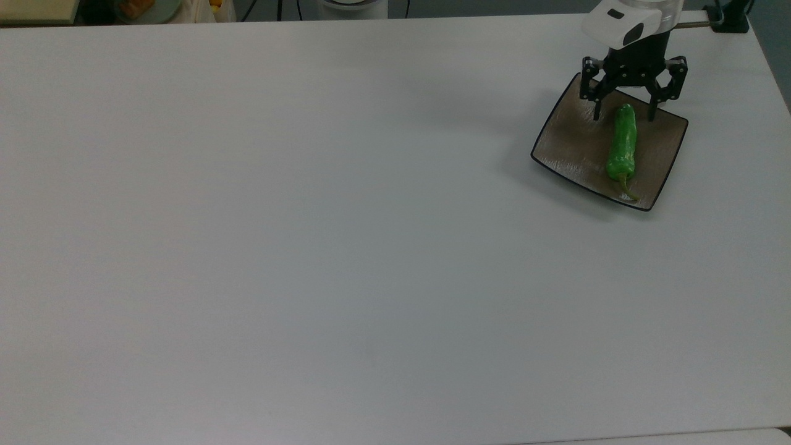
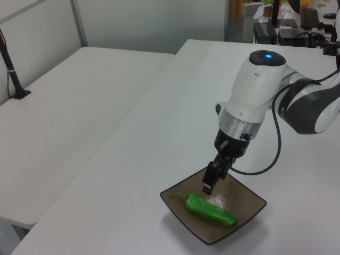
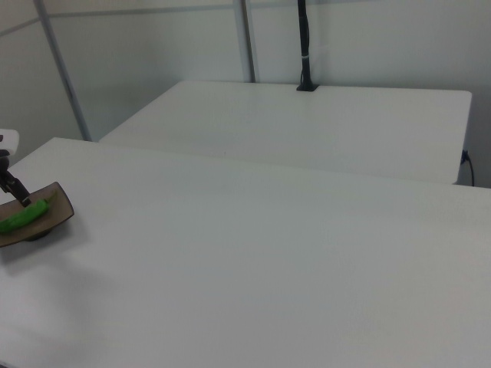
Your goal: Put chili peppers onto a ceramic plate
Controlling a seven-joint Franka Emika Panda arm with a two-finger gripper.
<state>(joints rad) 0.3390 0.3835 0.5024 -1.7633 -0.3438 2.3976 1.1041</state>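
Observation:
The green chili pepper (image 1: 621, 143) lies flat on the square brownish-grey ceramic plate (image 1: 565, 143) near the top view's far right, with its stem toward the plate's near rim. My gripper (image 1: 624, 115) hangs open just above the pepper's blunt end, its fingers straddling that end without touching it. In the left view the pepper (image 2: 210, 209) rests across the plate (image 2: 249, 201), and the gripper (image 2: 215, 178) stands a little above it. The right view has the pepper (image 3: 23, 216), plate (image 3: 55, 222) and gripper (image 3: 15, 188) at its left edge.
The plate sits on a wide white table (image 1: 309, 247). A second white table (image 2: 69, 117) with a black post (image 2: 13, 74) stands beside it. A black cable (image 2: 265, 159) loops from the wrist. Clutter (image 1: 136, 7) lies past the table's far edge.

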